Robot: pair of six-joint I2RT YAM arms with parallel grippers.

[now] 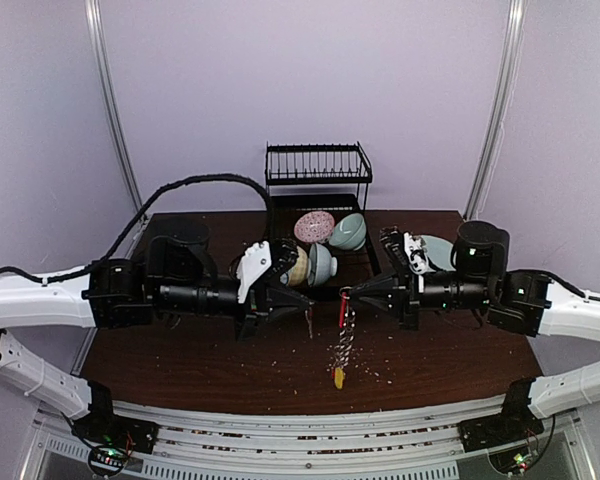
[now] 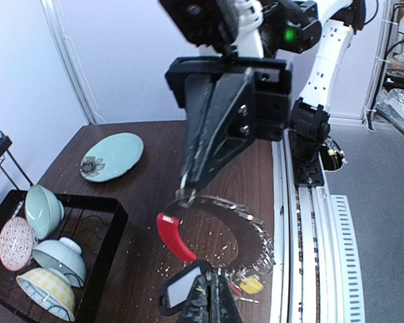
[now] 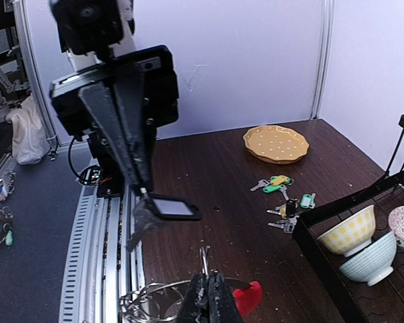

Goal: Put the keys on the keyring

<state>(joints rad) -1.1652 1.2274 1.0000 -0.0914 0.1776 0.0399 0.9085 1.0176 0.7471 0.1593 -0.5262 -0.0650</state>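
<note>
My right gripper [image 3: 207, 291] is shut on a small split ring [image 3: 204, 259] of the keyring [image 3: 155, 296], near its red sleeve [image 3: 248, 297]. In the top view the keyring [image 1: 342, 345] hangs from it above the table, a yellow tag [image 1: 338, 377] at its bottom. My left gripper [image 2: 212, 303] is shut on a black-framed tag [image 2: 182, 288] and holds it just left of the keyring [image 2: 249, 229]; a blurred grey piece hangs from the tag. Several loose keys [image 3: 283, 195] with green, yellow and teal tags lie on the table beside the black tray.
A black tray [image 2: 114, 229] holds several bowls. A wire dish rack [image 1: 317, 175] stands at the back. A teal plate [image 2: 112, 156] and a yellow dotted plate [image 3: 276, 143] lie on the dark wood table [image 1: 180, 360]. Crumbs are scattered under the keyring.
</note>
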